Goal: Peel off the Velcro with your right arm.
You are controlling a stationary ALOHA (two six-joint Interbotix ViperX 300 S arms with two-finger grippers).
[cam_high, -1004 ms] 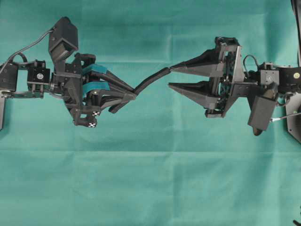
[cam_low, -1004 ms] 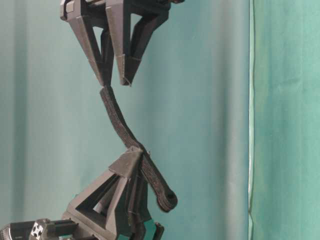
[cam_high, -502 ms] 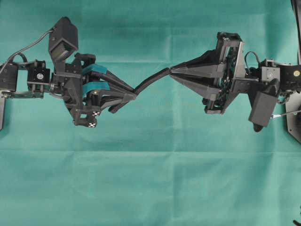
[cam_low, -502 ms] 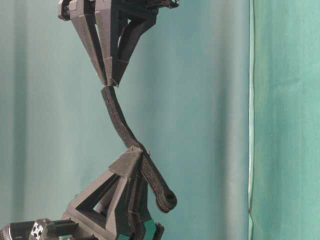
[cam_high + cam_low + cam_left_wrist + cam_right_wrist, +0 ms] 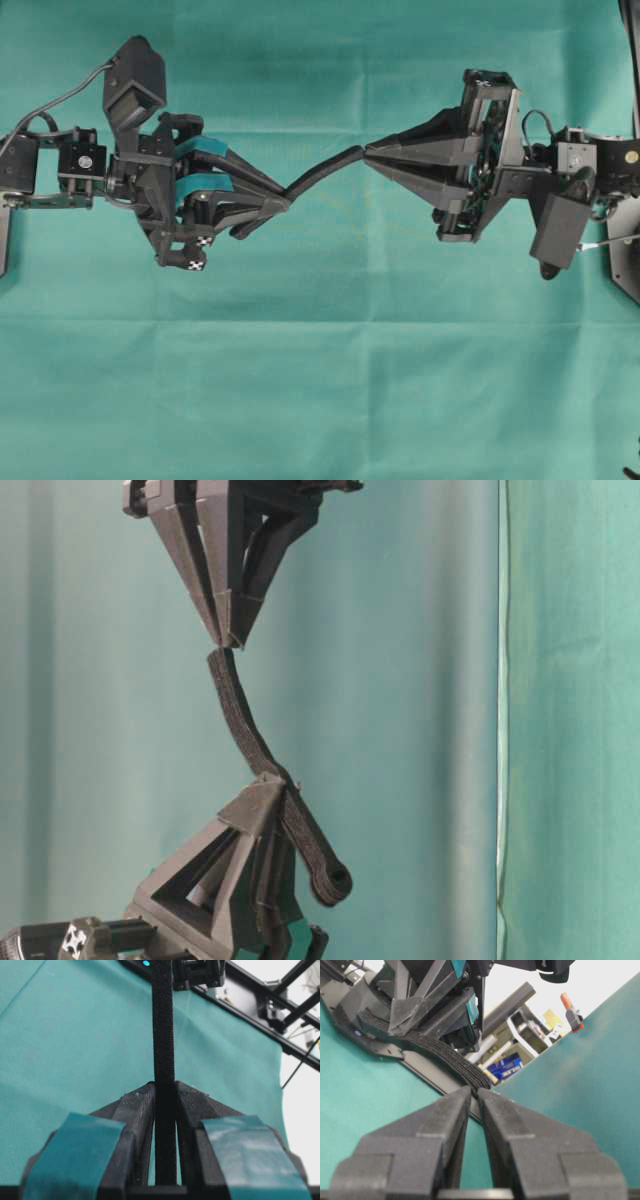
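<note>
The Velcro (image 5: 320, 170) is a narrow black strip that hangs in the air between the two grippers above the green cloth. My left gripper (image 5: 285, 200), with teal-striped fingers, is shut on it near its middle (image 5: 163, 1025). The looped knob end (image 5: 335, 880) sticks out behind that grip. The right arm's gripper (image 5: 367, 152) has its plain black fingers closed together at the strip's free end (image 5: 445, 1055). In the right wrist view the tips (image 5: 474, 1091) pinch the very end of the strip. In the table-level view the gripper (image 5: 228, 643) meets the top of the strip (image 5: 245, 730).
Green cloth (image 5: 320, 380) covers the table under both arms. A black stand (image 5: 628, 265) sits at the right edge. Behind the left arm's base, the right wrist view shows room clutter and an orange-handled clamp (image 5: 570, 1010).
The right gripper's fingers have closed from open onto the strip's free end. It has also turned a little. The left gripper and the strip's middle have stayed put.
</note>
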